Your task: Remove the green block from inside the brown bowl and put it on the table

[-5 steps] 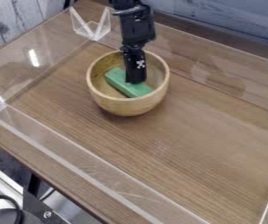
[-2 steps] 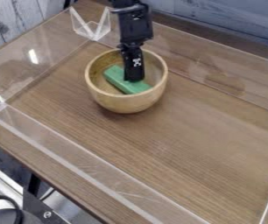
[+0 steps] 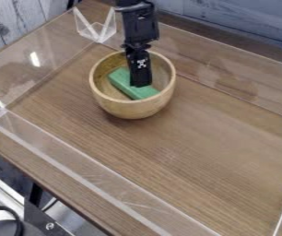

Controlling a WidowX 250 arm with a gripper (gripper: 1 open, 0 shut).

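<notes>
Reading across from the left, we first meet the near rim of the brown bowl [image 3: 112, 103], a round, thick-walled wooden vessel standing upright on the table [image 3: 205, 157] toward its far-left part, close to the clear acrylic wall on its far side. Inside it lies the green block [image 3: 122, 85], resting on the bowl floor toward the left inner wall; we cannot tell whether it lies flat or leans against the curve. We judge the block light, rigid and not fragile, with smooth faces that may slip under a weak pinch; its flat shape suggests that the two long edges are the proper place to take hold, fingers coming from above and clear of the rim. The bowl looks far heavier than the block, yet a dragging lift against its wall could nudge it. Just right of the block's centre, the gripper [image 3: 140, 81] reaches steeply down into the bowl, its tip at the block's right portion. The dark fingers merge at this size, so we cannot tell whether they stand apart or are pressed on the block. To the right, the tabletop offers flat wood for setting down.
</notes>
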